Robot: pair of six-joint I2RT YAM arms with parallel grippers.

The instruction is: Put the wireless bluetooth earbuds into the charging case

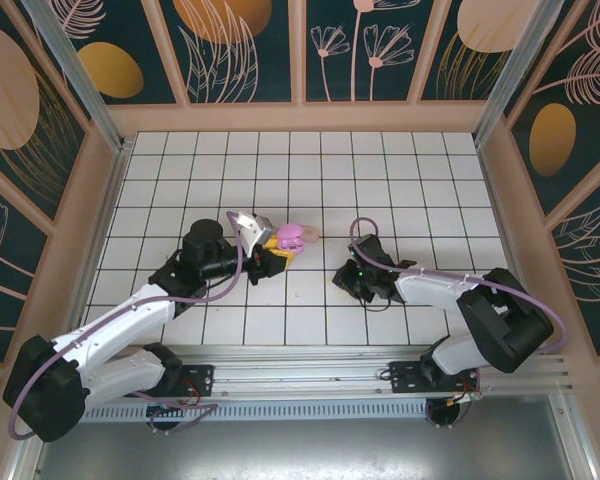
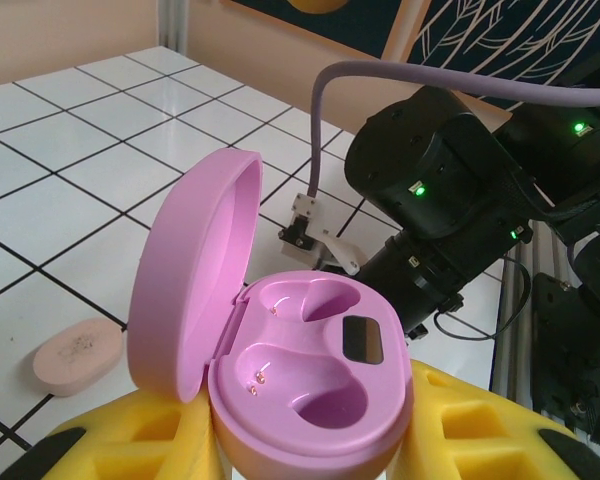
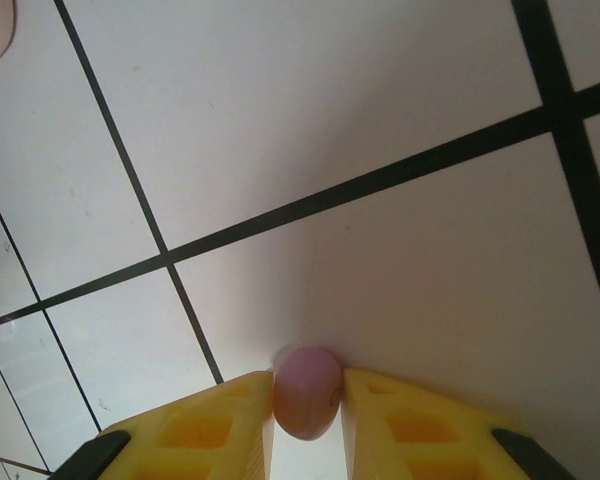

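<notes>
Top view, left side: left gripper point(image 1: 278, 249) reaches toward 2 o'clock from its base and is clamped on the charging case point(image 1: 290, 237). Left wrist view: yellow fingers point(image 2: 130, 445) squeeze the case base from both sides. The lid point(image 2: 195, 270) is hinged up at 10 o'clock and both sockets are empty. A pale pink oval piece point(image 2: 78, 355) lies on the table point(image 2: 40, 130) at 8 o'clock of the case, apart from it; bud or case, can't tell. In the top view it sits just beside the case at 3 o'clock. Right gripper point(image 1: 344, 278) is at 4 o'clock of the case, near. Right wrist view: its yellow fingertips are on either side of one lilac-pink earbud point(image 3: 307, 392), not yet pinched, over a white tile. Touching the tile or not, can't tell.
</notes>
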